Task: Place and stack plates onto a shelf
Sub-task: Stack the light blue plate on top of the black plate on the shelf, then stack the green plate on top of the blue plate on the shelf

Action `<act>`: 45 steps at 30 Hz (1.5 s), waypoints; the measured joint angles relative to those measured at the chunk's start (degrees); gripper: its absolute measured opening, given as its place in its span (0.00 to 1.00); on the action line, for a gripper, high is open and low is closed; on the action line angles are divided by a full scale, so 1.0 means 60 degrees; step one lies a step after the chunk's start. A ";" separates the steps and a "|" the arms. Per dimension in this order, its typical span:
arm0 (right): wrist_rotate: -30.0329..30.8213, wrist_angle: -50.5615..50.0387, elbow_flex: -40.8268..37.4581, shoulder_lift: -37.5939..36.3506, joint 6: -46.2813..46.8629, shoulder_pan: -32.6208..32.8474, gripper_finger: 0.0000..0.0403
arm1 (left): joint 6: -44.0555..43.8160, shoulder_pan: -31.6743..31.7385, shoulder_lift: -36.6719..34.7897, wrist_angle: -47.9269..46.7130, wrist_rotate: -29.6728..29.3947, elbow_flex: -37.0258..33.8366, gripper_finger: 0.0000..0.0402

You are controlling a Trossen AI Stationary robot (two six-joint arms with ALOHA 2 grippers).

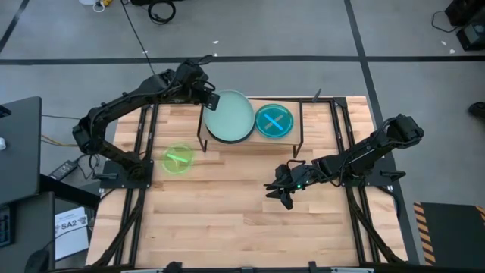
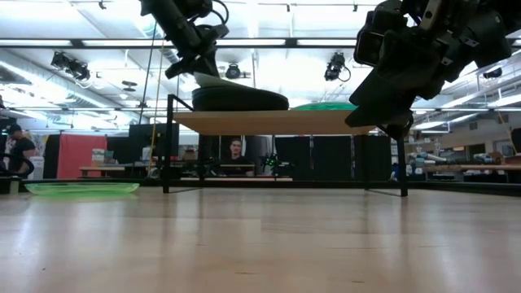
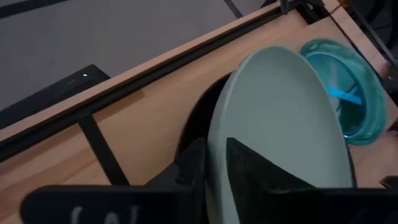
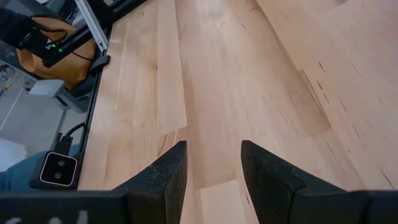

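Right now my right claw (image 1: pixel 284 193) is hanging over the bare wooden table (image 1: pixel 227 220), in front of the shelf (image 2: pixel 269 122), with its two fingers (image 4: pixel 163 177) spread apart and nothing between them. Farther back on my left side, a small green plate (image 1: pixel 178 159) is lying flat on the table, well apart from the shelf. Beyond that, my left claw (image 1: pixel 209 99) is reaching to the back left end of the shelf, and its fingers (image 3: pixel 249 165) are sitting on either side of the rim of the pale mint plate (image 3: pixel 280 112). That plate is leaning, tilted, on a black plate (image 2: pixel 240 98) on the shelf. Beside them, a blue plate (image 1: pixel 273 120) is lying flat on the shelf's right half.
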 joint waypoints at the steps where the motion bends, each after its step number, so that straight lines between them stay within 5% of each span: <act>1: 0.0000 0.0000 0.0000 0.0000 0.0000 0.0000 0.39 | 0.0003 0.0000 0.0001 0.0000 -0.0107 0.0000 0.19; 14: -0.0003 -0.0001 0.0000 0.0000 0.0000 -0.0001 0.39 | 0.0406 0.0000 -0.0002 0.0008 -0.0580 0.0000 0.44; 31: 0.0004 0.0000 0.0000 0.0000 0.0062 0.0000 0.39 | 0.1757 0.0204 -0.0342 -0.0595 -0.0230 0.0015 0.46; 45: 0.0060 -0.0004 0.0000 0.0000 0.0053 -0.0004 0.39 | 0.3208 0.0673 -0.1238 -0.4184 -0.0315 0.0015 0.46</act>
